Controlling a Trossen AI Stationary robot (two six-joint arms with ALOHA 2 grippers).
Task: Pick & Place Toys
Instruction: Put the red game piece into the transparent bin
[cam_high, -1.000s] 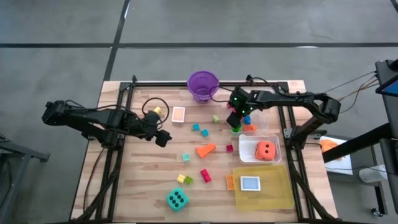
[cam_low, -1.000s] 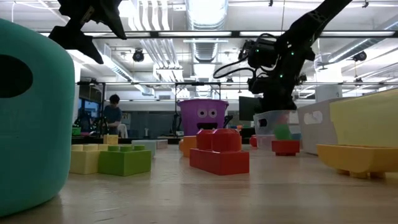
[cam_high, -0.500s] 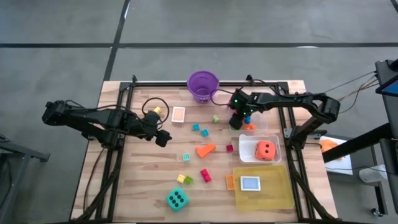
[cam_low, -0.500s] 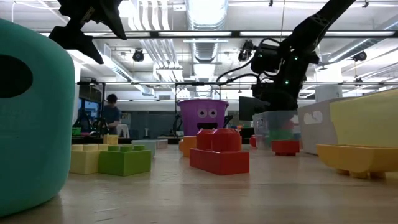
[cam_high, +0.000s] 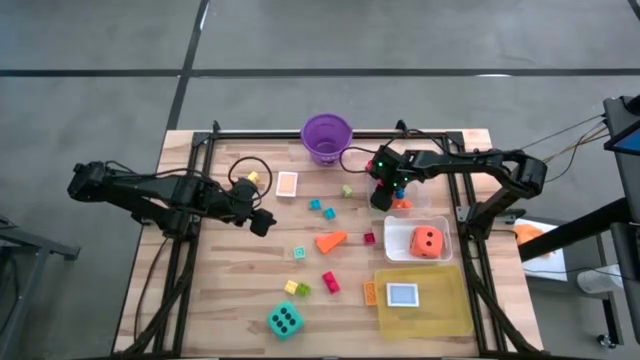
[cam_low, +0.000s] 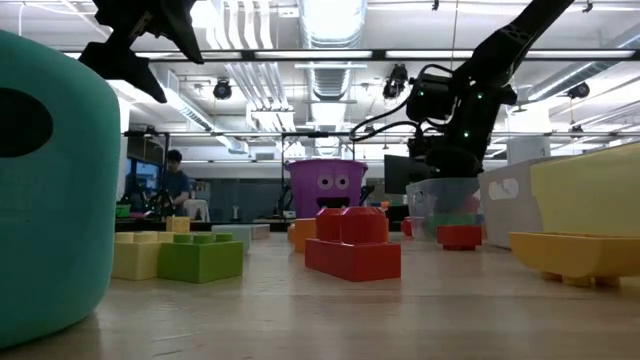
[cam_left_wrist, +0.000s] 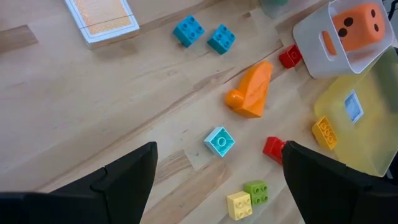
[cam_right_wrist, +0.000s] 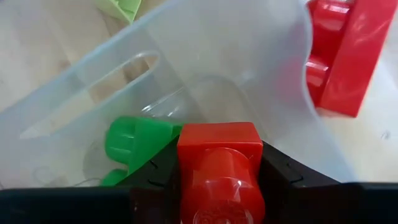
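Tabletop (cam_high: 230, 300) carried scattered toys: teal die (cam_high: 285, 320) at 7 o'clock, orange die (cam_high: 428, 241) in a clear tub (cam_high: 443, 227) at 4 o'clock, orange wedge (cam_high: 331, 240) near center. Right end effector (cam_high: 381, 197) at 2 o'clock was clamped on a red block (cam_right_wrist: 219, 168) with a green piece (cam_right_wrist: 134, 143) beside it, over a clear tub (cam_right_wrist: 186, 68). Left end effector (cam_high: 262, 222) at 9 o'clock hung with fingers apart, holding nothing.

Wooden tabletop (cam_left_wrist: 93, 124), pale planks with visible grain and a matt finish. Between my right claw's (cam_right_wrist: 217, 186) matt black fingers (cam_right_wrist: 280, 180) sits a glossy, smooth red plastic block (cam_right_wrist: 219, 163), a green block (cam_right_wrist: 127, 144) beside it. The clear tub (cam_right_wrist: 205, 56) is translucent plastic (slightly frosted). The card (cam_left_wrist: 102, 17) is perhaps paper. The orange wedge (cam_left_wrist: 252, 93) looks smooth and moulded.
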